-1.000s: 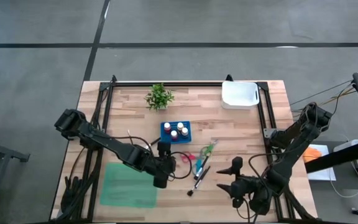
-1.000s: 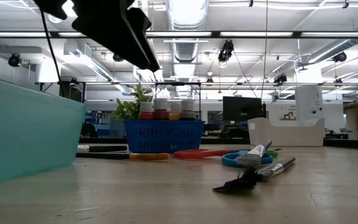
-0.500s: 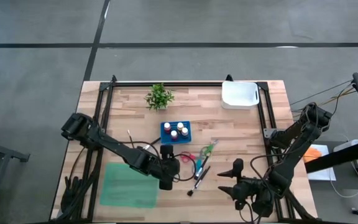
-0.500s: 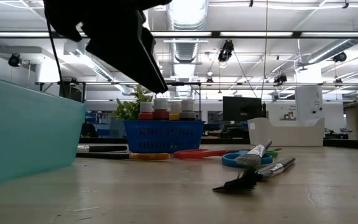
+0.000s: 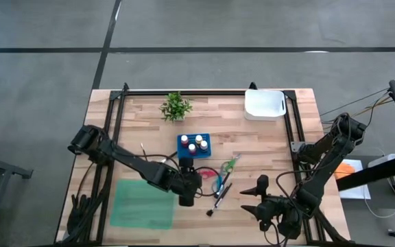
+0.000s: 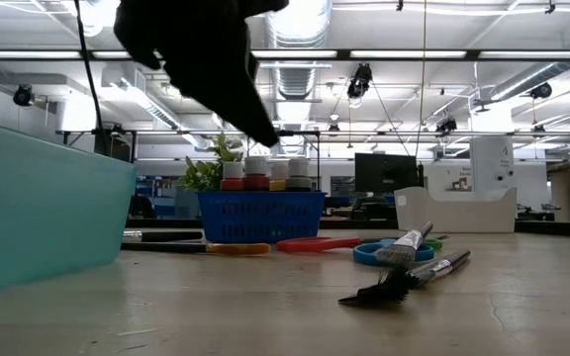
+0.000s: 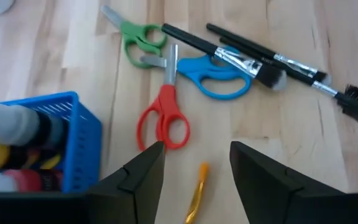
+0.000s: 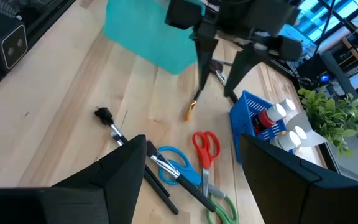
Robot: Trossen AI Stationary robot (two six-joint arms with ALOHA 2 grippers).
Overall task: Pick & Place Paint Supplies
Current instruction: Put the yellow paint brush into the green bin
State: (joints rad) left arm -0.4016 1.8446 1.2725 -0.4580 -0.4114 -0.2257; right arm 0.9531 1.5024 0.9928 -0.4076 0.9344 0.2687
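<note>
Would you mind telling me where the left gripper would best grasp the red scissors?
Probably at the blades just above the handle loops of the red scissors, coming straight down. They lie flat with their blades crossing those of the blue scissors; that narrow neck fits between the open fingers of the left gripper, whereas the loops are wide.

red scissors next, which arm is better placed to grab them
Left, most likely. The left pincer hangs open just short of the red scissors, pointing at them. The right pincer waits open near the table's front edge, with the brushes and blue scissors lying between.
</note>
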